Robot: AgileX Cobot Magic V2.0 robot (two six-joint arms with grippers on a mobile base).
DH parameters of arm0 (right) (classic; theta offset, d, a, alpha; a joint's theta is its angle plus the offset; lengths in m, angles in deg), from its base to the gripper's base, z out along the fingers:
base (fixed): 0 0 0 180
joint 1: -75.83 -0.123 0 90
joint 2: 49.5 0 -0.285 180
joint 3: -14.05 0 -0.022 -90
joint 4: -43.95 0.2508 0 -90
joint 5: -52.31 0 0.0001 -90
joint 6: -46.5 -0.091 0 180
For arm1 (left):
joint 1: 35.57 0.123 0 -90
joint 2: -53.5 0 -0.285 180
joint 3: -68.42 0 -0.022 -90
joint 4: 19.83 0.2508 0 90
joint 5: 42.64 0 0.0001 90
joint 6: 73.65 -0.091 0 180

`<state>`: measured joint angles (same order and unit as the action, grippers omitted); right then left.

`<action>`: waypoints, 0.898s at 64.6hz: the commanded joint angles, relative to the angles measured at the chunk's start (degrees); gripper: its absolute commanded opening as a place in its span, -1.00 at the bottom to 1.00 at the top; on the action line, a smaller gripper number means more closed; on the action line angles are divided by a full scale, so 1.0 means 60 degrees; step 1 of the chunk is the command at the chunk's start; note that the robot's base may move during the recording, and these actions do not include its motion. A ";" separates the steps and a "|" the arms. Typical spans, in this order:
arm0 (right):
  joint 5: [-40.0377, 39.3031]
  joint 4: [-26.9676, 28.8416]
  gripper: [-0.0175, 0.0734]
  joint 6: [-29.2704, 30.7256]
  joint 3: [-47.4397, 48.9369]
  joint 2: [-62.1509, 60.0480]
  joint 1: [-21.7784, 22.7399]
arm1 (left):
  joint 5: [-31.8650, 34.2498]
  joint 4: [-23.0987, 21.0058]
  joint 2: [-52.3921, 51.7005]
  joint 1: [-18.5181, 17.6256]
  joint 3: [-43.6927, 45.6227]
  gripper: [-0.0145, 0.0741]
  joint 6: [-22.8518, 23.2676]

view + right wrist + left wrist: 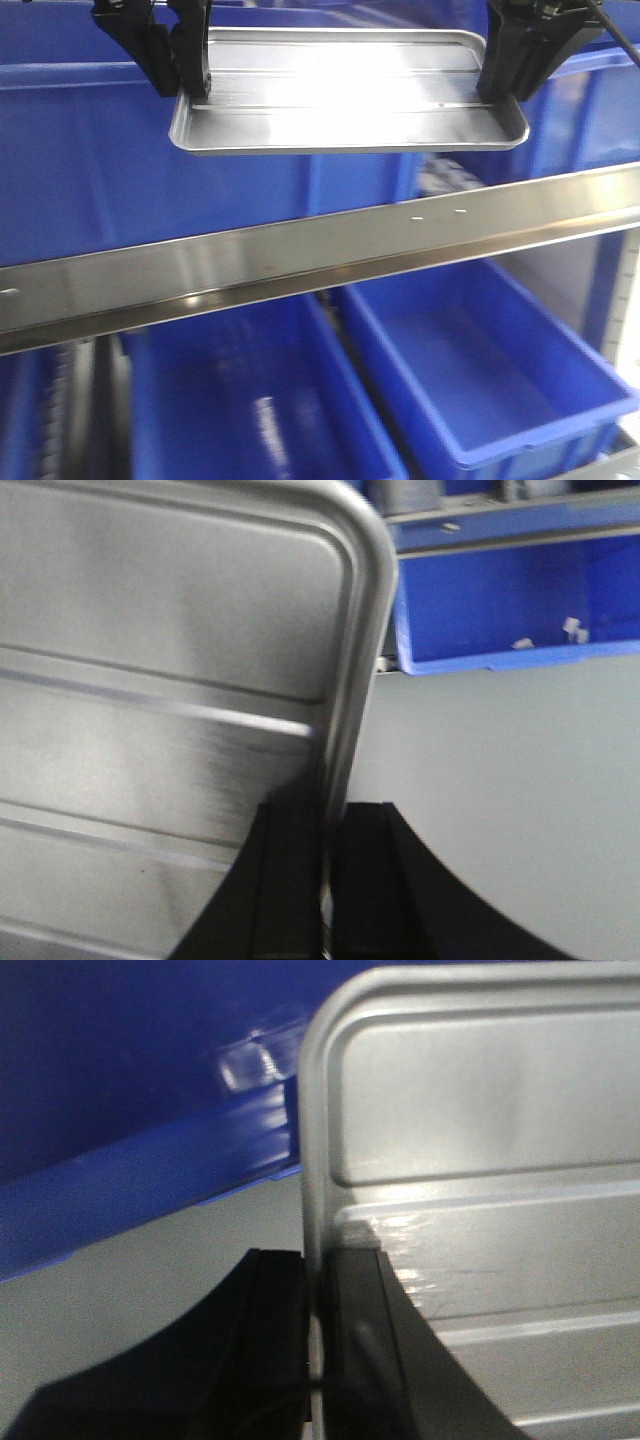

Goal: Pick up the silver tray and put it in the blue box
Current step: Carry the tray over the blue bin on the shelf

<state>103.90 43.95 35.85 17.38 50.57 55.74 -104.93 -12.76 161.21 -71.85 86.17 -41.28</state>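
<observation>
Silver tray (340, 90), the only one in view, hangs level in the air in front of the blue box (90, 160), with two raised lines running along its floor. Two grippers carry it: the left gripper (192, 85) has its jaws clamped on the rim of the left short end, and the right gripper (497, 85) is clamped likewise on the right end. Below runs one steel rail (300, 250), and beneath it sit two open blue bins (250, 400) (480, 380).
</observation>
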 commanded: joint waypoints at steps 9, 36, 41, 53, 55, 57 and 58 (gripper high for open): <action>-0.0501 0.0459 -0.49 0.0170 0.0363 -0.0444 -0.0096 | 0.0750 -0.0327 -0.0503 -0.0088 0.0360 -0.65 0.0084; -0.0501 0.0459 -0.49 0.0170 0.0363 -0.0444 -0.0096 | 0.0750 -0.0327 -0.0503 -0.0088 0.0360 -0.65 0.0084; -0.0501 0.0459 -0.49 0.0170 0.0363 -0.0444 -0.0096 | 0.0750 -0.0327 -0.0503 -0.0088 0.0360 -0.65 0.0084; -0.0501 0.0459 -0.49 0.0170 0.0363 -0.0444 -0.0096 | 0.0750 -0.0327 -0.0503 -0.0088 0.0360 -0.65 0.0084; -0.0501 0.0459 -0.49 0.0170 0.0363 -0.0444 -0.0096 | 0.0750 -0.0327 -0.0503 -0.0088 0.0360 -0.65 0.0084; -0.0501 0.0459 -0.49 0.0170 0.0363 -0.0444 -0.0096 | 0.0750 -0.0327 -0.0503 -0.0088 0.0360 -0.65 0.0084; -0.0501 0.0459 -0.49 0.0170 0.0363 -0.0444 -0.0096 | 0.0750 -0.0327 -0.0503 -0.0088 0.0360 -0.65 0.0084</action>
<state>103.90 43.95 35.85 17.38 50.57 55.74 -105.26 -12.65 161.21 -71.85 86.17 -41.28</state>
